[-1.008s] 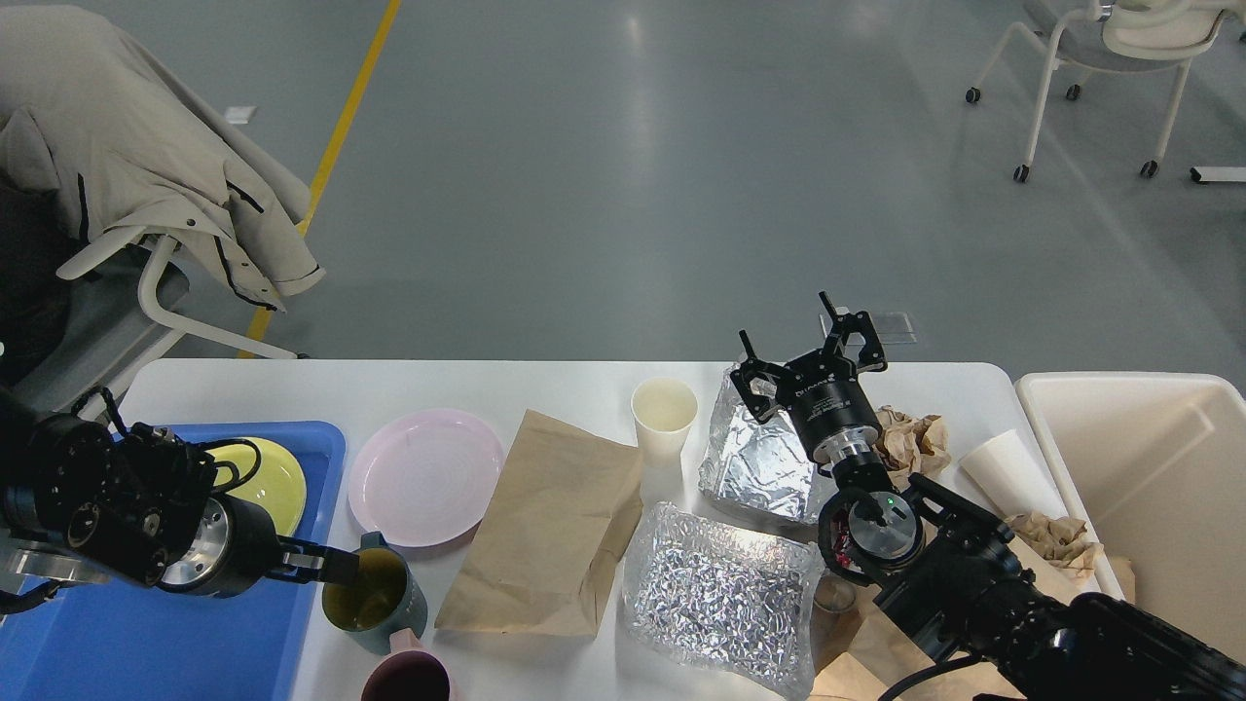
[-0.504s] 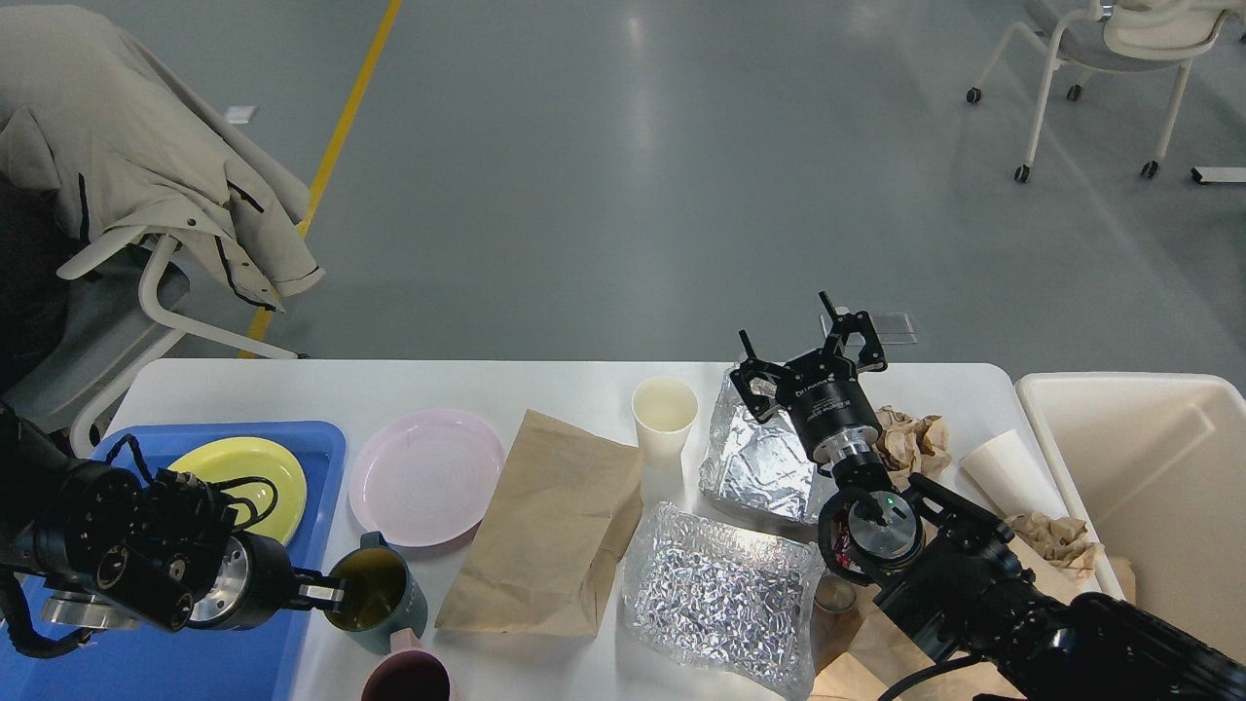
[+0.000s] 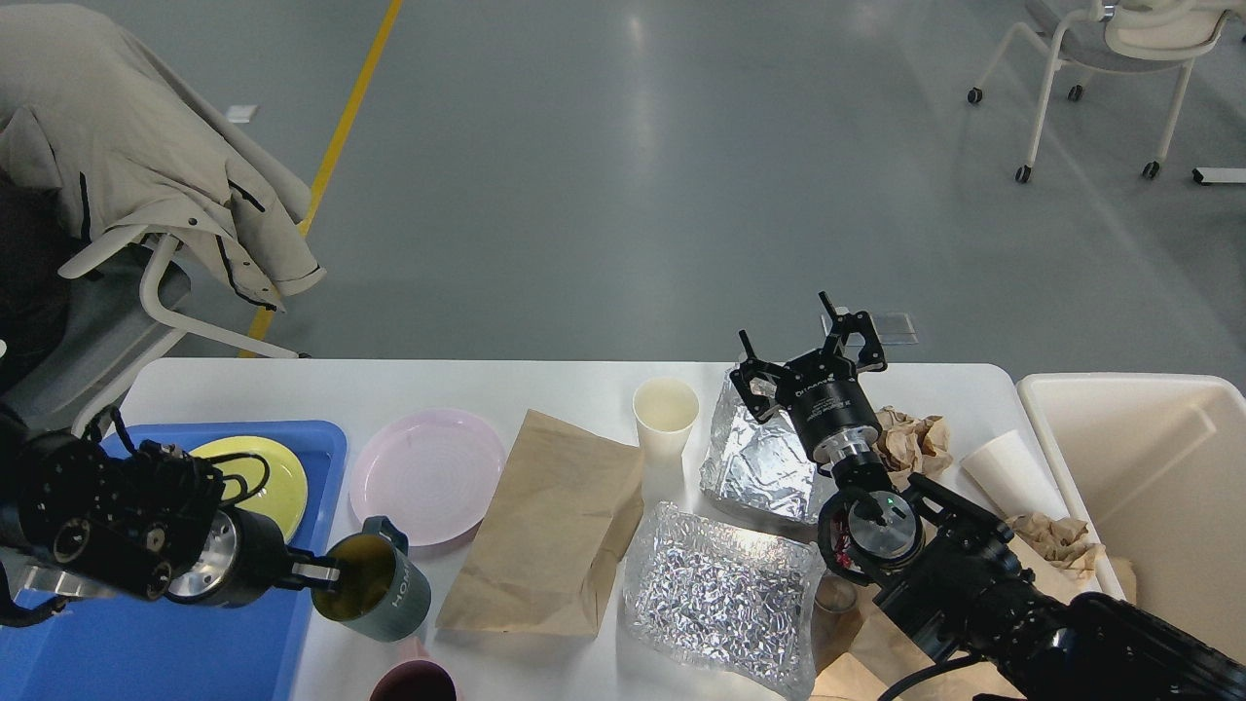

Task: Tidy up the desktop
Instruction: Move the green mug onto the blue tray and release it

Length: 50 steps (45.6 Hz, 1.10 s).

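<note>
The white desktop [image 3: 389, 385] carries dishes and rubbish. My left gripper [image 3: 316, 572] is shut on the rim of a dark green mug [image 3: 384, 594] and holds it tilted, mouth toward the blue tray [image 3: 195, 643], at the tray's right edge. A yellow plate [image 3: 258, 472] lies in the tray. My right gripper [image 3: 790, 331] is open and empty, pointing up over the table's far edge, above a foil box [image 3: 759, 462].
A pink plate [image 3: 428, 475], a brown paper bag [image 3: 550, 526], a paper cup [image 3: 665, 414], a foil tray [image 3: 715, 589], crumpled paper [image 3: 910, 438], a fallen white cup [image 3: 1003, 467] and a maroon mug [image 3: 414, 684] lie on the table. A cream bin [image 3: 1158, 477] stands at the right.
The green mug has gone from upright to tilted toward the tray, raised slightly in my left gripper. The right arm has not moved.
</note>
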{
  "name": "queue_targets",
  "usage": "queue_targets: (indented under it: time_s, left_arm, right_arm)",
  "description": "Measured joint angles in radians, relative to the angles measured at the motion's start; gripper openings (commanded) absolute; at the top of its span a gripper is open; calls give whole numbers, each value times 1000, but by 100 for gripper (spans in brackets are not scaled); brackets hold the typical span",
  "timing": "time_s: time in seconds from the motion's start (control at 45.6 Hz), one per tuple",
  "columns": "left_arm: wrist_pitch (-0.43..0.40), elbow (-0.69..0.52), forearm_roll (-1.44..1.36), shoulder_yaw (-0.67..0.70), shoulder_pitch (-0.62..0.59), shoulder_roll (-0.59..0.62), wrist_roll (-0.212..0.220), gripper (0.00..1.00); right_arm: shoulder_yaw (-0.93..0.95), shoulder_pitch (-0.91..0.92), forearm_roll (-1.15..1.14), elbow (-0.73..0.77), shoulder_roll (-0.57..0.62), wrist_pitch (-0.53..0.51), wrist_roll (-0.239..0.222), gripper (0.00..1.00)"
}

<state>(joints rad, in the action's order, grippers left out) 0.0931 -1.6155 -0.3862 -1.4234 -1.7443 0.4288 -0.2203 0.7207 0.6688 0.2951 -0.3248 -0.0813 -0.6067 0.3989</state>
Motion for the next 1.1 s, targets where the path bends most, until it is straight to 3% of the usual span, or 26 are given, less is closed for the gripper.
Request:
queue_targets:
  time_s: [0.219, 0.307, 0.395, 0.482, 0.57, 0.658, 0.811, 1.096]
  left_arm:
    - [-457, -10, -276, -64, -377, 311, -15, 0]
    - [-520, 17, -449, -138, -445, 416, -53, 0]
    - [-503, 103, -581, -200, -428, 490, -82, 0]
    - [-414, 226, -627, -194, -292, 540, -95, 0]
    - [-330, 361, -632, -112, -104, 550, -116, 0]
    - [-298, 458, -632, -7, 71, 545, -126, 0]
    - [-239, 549, -618, 124, 302, 493, -121, 0]
    - [-190, 564, -568, 109, 392, 440, -130, 0]
  right_arm:
    - [-1, 0, 0, 1, 0, 0, 0, 100]
    - [-1, 0, 0, 1, 0, 0, 0, 100]
    - [-1, 0, 0, 1, 0, 0, 0, 100]
    - [-1, 0, 1, 1, 0, 0, 0, 100]
    - [-1, 0, 1, 1, 0, -1, 0, 100]
    - [-1, 0, 1, 1, 0, -1, 0, 100]
    - [0, 0, 1, 0, 0, -1, 0, 100]
    - [-1, 0, 1, 0, 0, -1, 0, 100]
